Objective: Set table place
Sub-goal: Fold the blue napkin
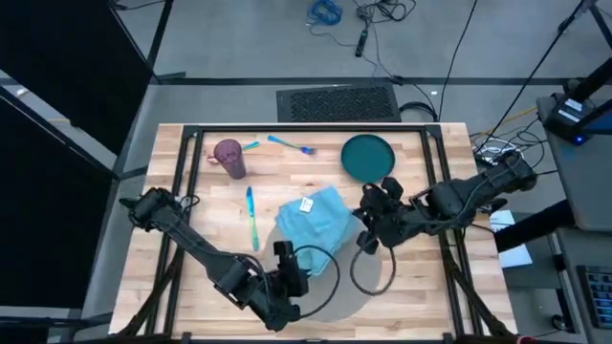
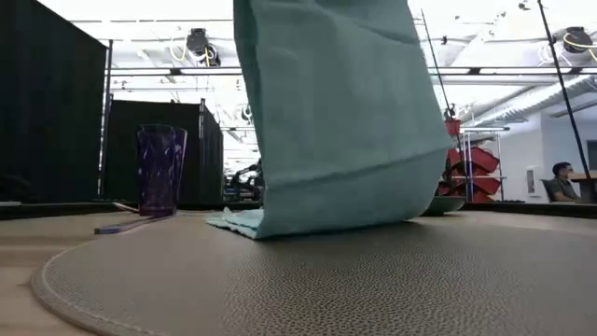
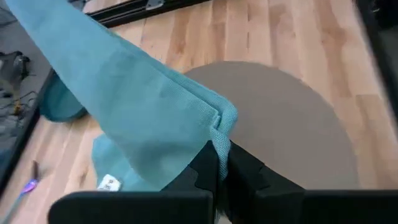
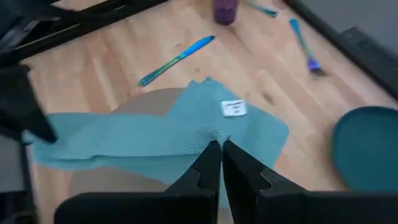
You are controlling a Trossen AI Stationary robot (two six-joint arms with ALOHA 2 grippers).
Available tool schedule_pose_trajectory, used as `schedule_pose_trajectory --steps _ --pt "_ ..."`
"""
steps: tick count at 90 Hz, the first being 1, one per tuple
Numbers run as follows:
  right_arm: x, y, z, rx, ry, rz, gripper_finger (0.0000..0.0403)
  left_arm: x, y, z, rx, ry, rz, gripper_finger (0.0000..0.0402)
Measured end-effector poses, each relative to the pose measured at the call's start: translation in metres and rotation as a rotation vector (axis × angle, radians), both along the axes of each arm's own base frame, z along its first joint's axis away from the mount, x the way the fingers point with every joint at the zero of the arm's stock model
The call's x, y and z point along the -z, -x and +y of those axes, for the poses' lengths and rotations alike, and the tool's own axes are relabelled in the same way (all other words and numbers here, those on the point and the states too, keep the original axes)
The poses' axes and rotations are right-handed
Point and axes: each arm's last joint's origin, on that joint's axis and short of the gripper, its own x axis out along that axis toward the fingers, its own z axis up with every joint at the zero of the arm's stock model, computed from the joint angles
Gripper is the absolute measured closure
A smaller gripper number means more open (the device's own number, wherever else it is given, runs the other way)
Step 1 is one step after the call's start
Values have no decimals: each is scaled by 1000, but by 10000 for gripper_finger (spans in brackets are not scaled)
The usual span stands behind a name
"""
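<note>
High view is showing both grippers pinching the teal cloth napkin [image 1: 316,222] over the table [image 1: 402,287]: left gripper [image 3: 219,163] is clamped on one corner, right gripper [image 4: 217,152] on another edge. The napkin is hanging partly over the grey placemat [image 3: 292,124], which is lying near the front edge.

Lab: black curtains [image 2: 51,103], floor cables [image 1: 378,24]

Black curtains [image 2: 51,103] hang along one side, cables [image 1: 373,19] trail over grey floor [image 1: 239,38], red bins [image 2: 471,159] stand beyond.
</note>
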Motion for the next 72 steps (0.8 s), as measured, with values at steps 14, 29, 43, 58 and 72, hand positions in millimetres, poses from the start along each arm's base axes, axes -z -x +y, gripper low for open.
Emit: schedule_pose_trajectory --steps 14,29,43,58,72 --pt "1 -4 -12 2 -13 31 403 10 -5 12 -39 -19 26 402" --pt "17 -8 -25 13 -52 106 403 22 -5 17 -58 -23 50 402" --pt "34 -14 -38 28 -63 145 403 33 -8 23 -70 -17 61 401" --pt "52 -21 -54 31 -100 167 403 48 -9 33 -89 -23 92 402" --pt "63 -25 -69 46 -108 173 403 63 -11 47 -121 -40 127 402"
